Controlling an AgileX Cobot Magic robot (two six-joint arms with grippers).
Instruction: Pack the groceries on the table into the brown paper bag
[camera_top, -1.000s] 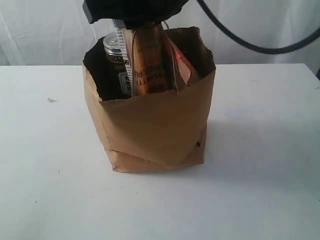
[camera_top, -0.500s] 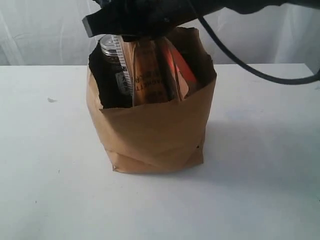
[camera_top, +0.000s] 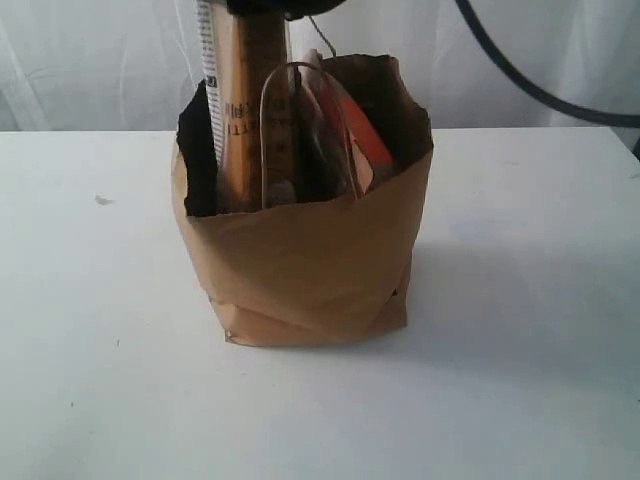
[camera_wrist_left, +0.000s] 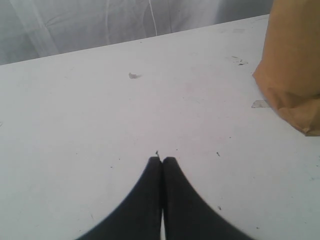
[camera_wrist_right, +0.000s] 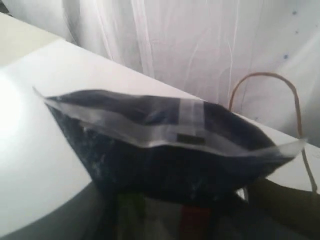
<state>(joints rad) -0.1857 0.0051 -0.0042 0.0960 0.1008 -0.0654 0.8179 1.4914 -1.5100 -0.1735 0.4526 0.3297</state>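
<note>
The pack and the pouch stand inside the bag, with the pack's top pinched by the right tool. The left tool, pressed together, hovers over the desk beside the bag. We judge lowering and release remain.

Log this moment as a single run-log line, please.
right tool: holding spaghetti pack upright in paper bag | left tool: shut, over table

I am receiving bright, evenly diffused exterior and left wrist feeds, in which the brown paper bag is casting a soft shadow rightward across the table, while the right wrist feed is rendering the close long brown-blue spaghetti pack dim and blurred.
</note>
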